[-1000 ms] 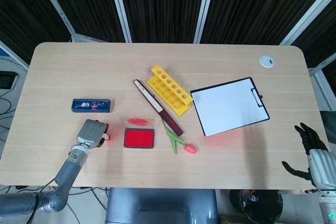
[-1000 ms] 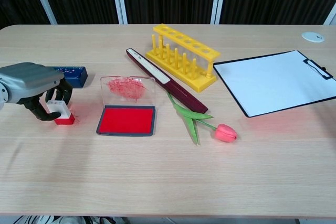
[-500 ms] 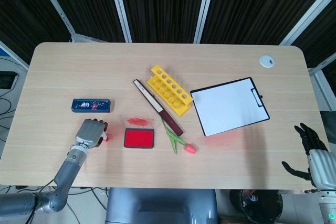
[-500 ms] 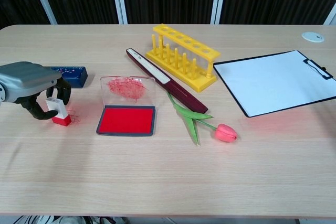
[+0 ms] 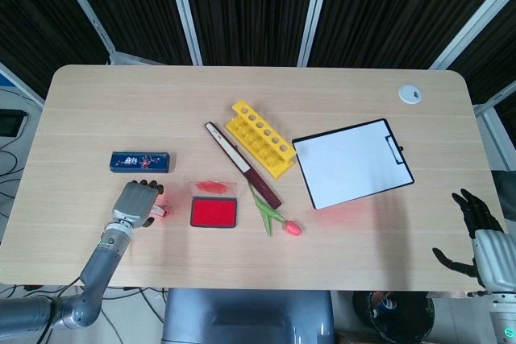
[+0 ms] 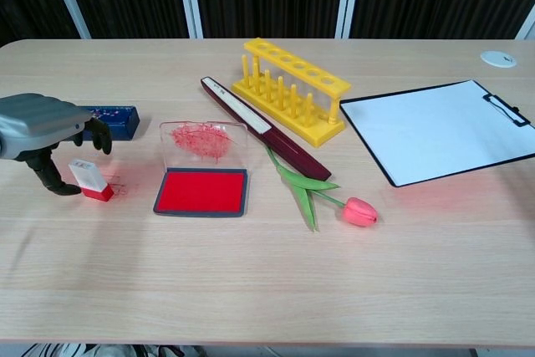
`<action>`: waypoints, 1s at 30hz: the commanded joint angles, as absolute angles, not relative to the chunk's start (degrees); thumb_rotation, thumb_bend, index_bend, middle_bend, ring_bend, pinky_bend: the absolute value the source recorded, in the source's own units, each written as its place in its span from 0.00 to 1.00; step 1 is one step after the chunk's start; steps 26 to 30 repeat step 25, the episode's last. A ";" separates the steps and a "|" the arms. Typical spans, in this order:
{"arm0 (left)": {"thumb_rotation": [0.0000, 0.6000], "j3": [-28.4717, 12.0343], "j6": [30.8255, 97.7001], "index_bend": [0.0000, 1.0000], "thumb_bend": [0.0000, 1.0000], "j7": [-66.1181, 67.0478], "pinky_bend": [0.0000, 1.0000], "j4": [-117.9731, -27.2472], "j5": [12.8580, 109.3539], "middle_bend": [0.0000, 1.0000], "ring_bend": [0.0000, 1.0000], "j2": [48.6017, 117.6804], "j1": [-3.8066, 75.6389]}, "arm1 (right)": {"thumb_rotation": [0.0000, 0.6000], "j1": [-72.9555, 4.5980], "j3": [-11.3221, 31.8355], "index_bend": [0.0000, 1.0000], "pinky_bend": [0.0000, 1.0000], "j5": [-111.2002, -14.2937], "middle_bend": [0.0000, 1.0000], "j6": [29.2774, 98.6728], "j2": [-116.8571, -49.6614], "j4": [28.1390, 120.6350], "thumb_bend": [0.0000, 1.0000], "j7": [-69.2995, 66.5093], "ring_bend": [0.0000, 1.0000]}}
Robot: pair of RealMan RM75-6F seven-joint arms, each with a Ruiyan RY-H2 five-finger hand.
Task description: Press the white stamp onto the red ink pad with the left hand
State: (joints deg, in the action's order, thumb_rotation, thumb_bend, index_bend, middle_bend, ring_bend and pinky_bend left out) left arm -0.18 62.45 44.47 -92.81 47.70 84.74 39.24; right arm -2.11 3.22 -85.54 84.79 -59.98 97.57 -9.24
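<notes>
The white stamp [image 6: 89, 180] with a red base stands tilted on the table, left of the red ink pad [image 6: 201, 191]; in the head view only a sliver of the stamp [image 5: 164, 212] shows beside the ink pad [image 5: 214, 213]. My left hand [image 6: 43, 125] hovers just left of and above the stamp. Its fingers are raised off the stamp and the thumb is a little apart from it, holding nothing. The pad's clear lid [image 6: 203, 140] stands open behind it. My right hand [image 5: 479, 233] hangs off the table's right front corner, fingers spread and empty.
A dark blue box [image 6: 113, 119] lies just behind my left hand. A maroon pen case [image 6: 263, 127], a yellow tube rack [image 6: 290, 89], a tulip [image 6: 330, 194] and a clipboard [image 6: 439, 129] lie right of the pad. Red ink smears mark the table by the stamp.
My left hand has let go of the stamp, lifting its fingers and drawing back slightly to the left. The stamp stays on the table, leaning. The right hand has not moved.
</notes>
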 commanded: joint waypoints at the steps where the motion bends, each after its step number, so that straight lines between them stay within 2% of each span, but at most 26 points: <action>1: 1.00 -0.31 63.61 0.17 0.13 43.31 0.20 -94.62 48.55 0.07 0.11 83.32 38.49 | 1.00 -2.09 3.20 0.10 0.19 -85.54 0.00 84.80 -60.00 97.55 0.27 -9.19 0.00; 6: 1.00 0.47 68.35 0.09 0.13 38.96 0.08 -99.28 53.75 0.00 0.01 79.26 35.31 | 1.00 -2.15 3.17 0.10 0.19 -85.62 0.00 84.75 -60.04 97.34 0.27 -8.66 0.00; 10: 1.00 2.69 73.31 0.02 0.13 34.37 0.02 -102.69 59.75 0.00 0.00 75.09 31.40 | 1.00 -2.23 3.22 0.10 0.19 -85.69 0.00 84.81 -60.20 97.05 0.27 -8.00 0.00; 15: 1.00 7.70 81.71 0.00 0.13 25.28 0.01 -105.09 70.40 0.00 0.00 68.61 24.20 | 1.00 -2.21 3.22 0.10 0.19 -86.20 0.00 85.34 -60.67 96.52 0.27 -6.66 0.00; 21: 1.00 12.55 90.32 0.00 0.12 16.53 0.00 -99.48 79.79 0.00 0.00 65.49 16.44 | 1.00 -2.09 3.14 0.10 0.19 -86.55 0.00 85.79 -60.97 96.12 0.27 -5.72 0.00; 25: 1.00 13.58 92.82 0.00 0.11 13.65 0.00 -96.87 82.15 0.00 0.00 64.71 13.75 | 1.00 -2.07 3.01 0.10 0.19 -86.97 0.00 85.98 -61.02 95.85 0.27 -5.46 0.00; 30: 1.00 13.58 92.82 0.00 0.11 13.65 0.00 -96.87 82.15 0.00 0.00 64.71 13.75 | 1.00 -2.07 3.01 0.10 0.19 -86.97 0.00 85.98 -61.02 95.85 0.27 -5.46 0.00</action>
